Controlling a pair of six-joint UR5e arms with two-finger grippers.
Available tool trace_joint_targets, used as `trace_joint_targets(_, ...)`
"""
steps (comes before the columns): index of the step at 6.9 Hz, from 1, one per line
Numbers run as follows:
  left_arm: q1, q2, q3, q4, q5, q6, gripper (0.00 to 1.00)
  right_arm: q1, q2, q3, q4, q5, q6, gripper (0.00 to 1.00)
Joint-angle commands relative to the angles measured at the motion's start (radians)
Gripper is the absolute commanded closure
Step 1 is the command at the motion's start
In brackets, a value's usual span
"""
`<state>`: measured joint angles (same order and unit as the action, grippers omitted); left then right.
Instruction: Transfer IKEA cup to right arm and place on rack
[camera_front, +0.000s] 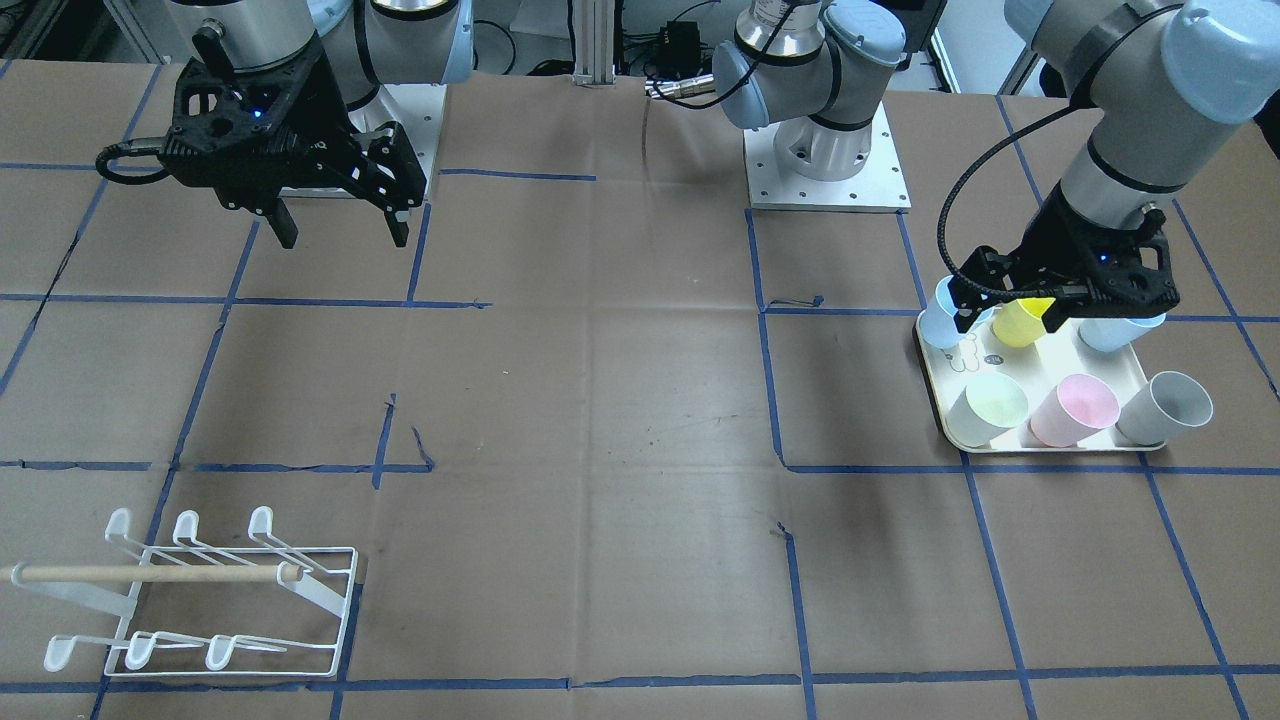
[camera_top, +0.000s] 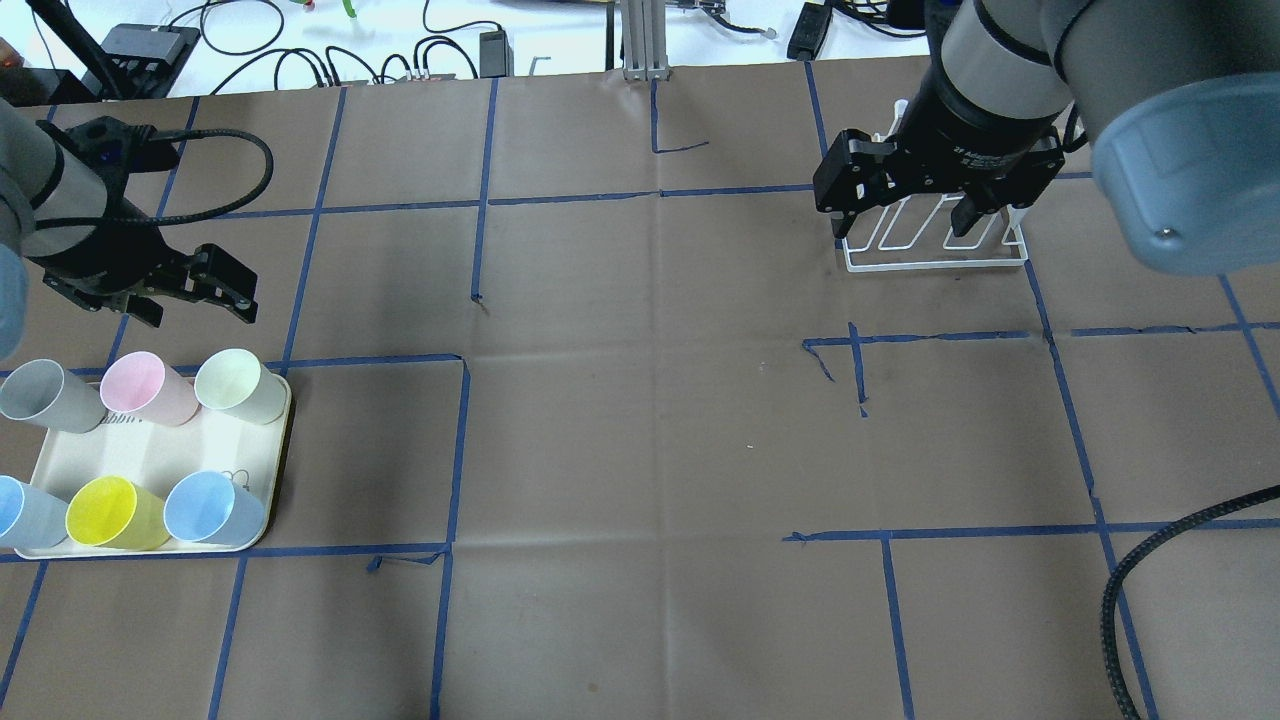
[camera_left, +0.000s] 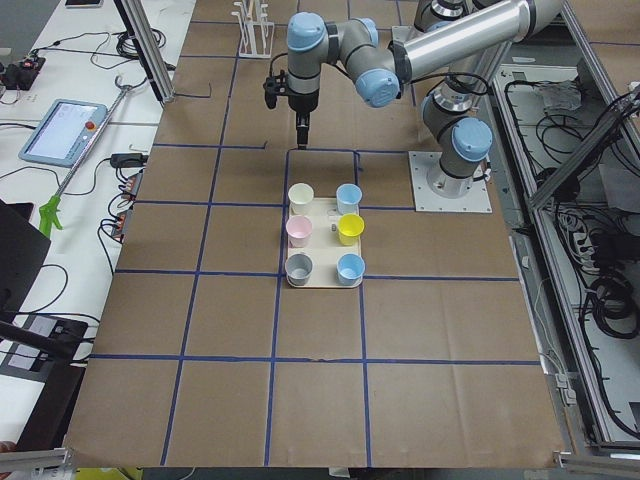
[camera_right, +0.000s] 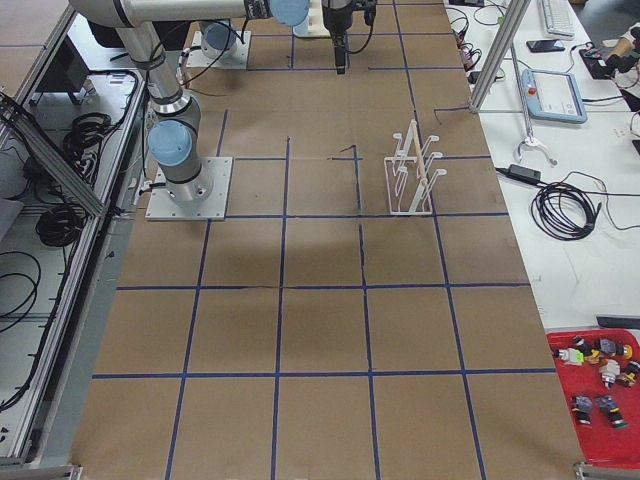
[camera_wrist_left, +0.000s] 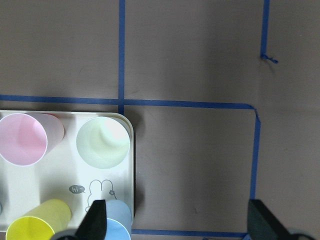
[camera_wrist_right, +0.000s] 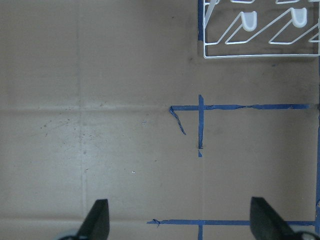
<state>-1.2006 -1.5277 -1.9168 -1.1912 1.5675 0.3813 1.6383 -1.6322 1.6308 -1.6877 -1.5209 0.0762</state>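
Brown taped paper covers the table (camera_wrist_left: 200, 50). Your left gripper (camera_wrist_left: 177, 212) hangs spread, empty, cups (camera_wrist_left: 102, 142) on the tray (camera_wrist_left: 65, 175) off to its side: centre over one cup, descend. Right gripper (camera_wrist_right: 178, 207), spread too, has the rack (camera_wrist_right: 248, 20) ahead of it.

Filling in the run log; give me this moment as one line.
phase: pre-pickup | left tool: open, empty, by tray edge | right tool: open, empty | cups: six on tray | rack: empty
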Motion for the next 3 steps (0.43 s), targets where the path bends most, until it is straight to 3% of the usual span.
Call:
trace_joint_targets(1,0.018,-0.012,-0.096,0.139,0.003,0.059,0.01,0.0,-0.001,0.001,-0.024,0.005,-0.001,0.0)
trace_joint_targets(3,0.071,-0.064,-0.155,0.159,-0.003,0.071,0.01,0.002,0.003,0.003,-0.053,0.008,0.032,0.0)
